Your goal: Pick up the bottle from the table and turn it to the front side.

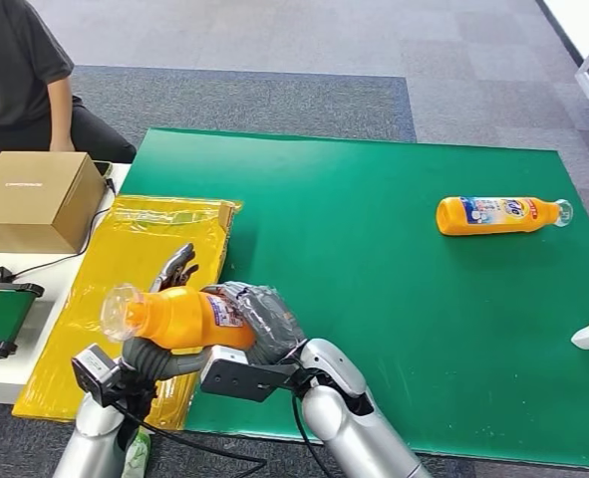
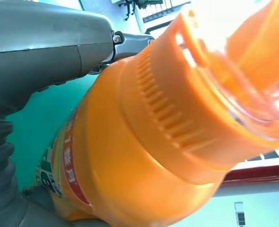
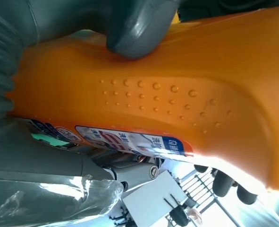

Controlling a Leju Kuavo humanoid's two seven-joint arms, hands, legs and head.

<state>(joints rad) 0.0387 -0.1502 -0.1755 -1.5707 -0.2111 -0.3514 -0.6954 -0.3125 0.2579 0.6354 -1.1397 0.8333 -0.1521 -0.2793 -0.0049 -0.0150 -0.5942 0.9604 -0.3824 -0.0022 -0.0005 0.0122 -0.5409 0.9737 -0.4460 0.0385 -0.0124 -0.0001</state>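
From the head view I see the right hand [image 1: 264, 321] holding the orange bottle [image 1: 178, 317] sideways, mostly above the yellow surface, the left hand at it with fingers extended. Left wrist view: ribbed orange cap [image 2: 173, 113], red label [image 2: 71, 172] with writing I can't read. Right wrist view: raised dots on the body, thumb [image 3: 138, 28] pressing it.

Glossy orange plastic bottle [image 1: 176, 317] with clear cap and paper label, ribbed at neck, dimpled along side. Matt green table mat [image 1: 366, 269]. Shiny yellow plastic film [image 1: 126, 269]. Matt brown cardboard box [image 1: 39, 199]. Brushed silver metal arms.
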